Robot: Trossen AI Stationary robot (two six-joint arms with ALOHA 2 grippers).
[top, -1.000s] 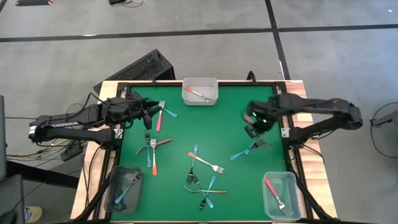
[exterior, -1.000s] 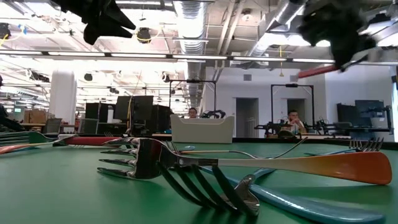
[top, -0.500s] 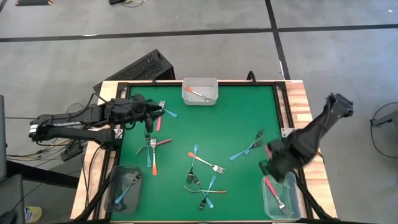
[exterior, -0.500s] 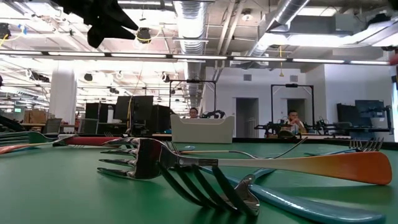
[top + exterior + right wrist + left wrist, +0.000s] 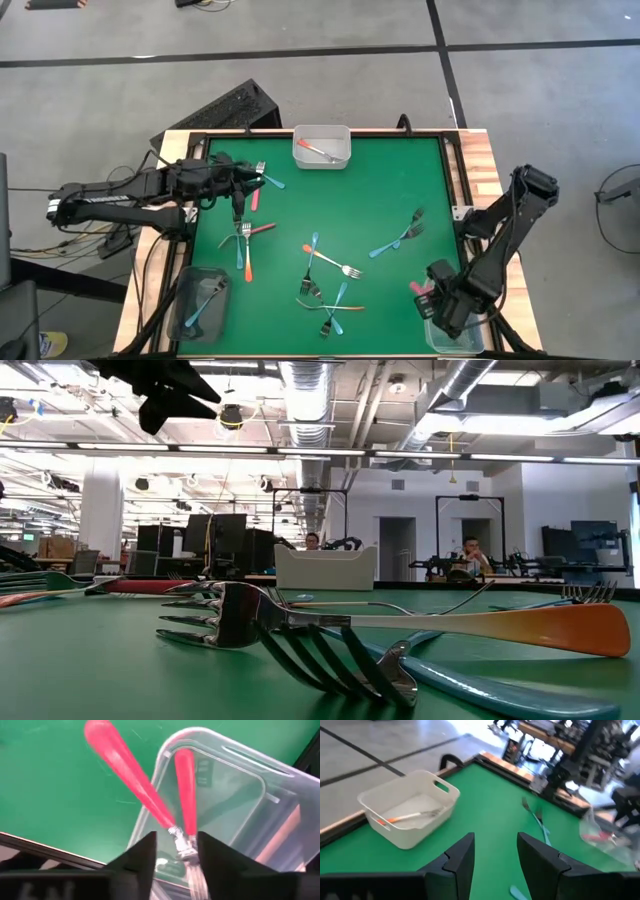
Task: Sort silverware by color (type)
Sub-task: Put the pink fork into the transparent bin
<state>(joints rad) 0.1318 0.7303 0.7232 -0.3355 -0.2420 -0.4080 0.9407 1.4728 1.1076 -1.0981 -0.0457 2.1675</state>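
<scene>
My right gripper [image 5: 176,851] stands open, pointing down over the clear bin [image 5: 452,322] at the table's near right corner. Between its fingers runs the neck of a red-pink fork [image 5: 131,779]. That fork's handle [image 5: 418,288] slants out over the bin's rim. A second red-pink fork [image 5: 186,790] lies in the bin. My left gripper [image 5: 495,852] is open with nothing in it, and hovers at the far left [image 5: 240,188] above some of the silverware. More forks [image 5: 330,265] lie scattered mid-table. My right gripper's fingers stand apart on either side of the red-pink fork's neck [image 5: 171,827], coming from above. Whether either finger touches it, I cannot tell.
A white bin [image 5: 321,146] at the far edge holds an orange fork. A dark grey bin [image 5: 200,303] at the near left holds a blue fork. A blue fork [image 5: 395,240] lies right of centre. The table has a raised dark rim.
My right gripper has swung from the table's far right to the near right corner and come down over the clear bin. The red-pink fork has travelled with it. My left gripper has stayed where it was.
</scene>
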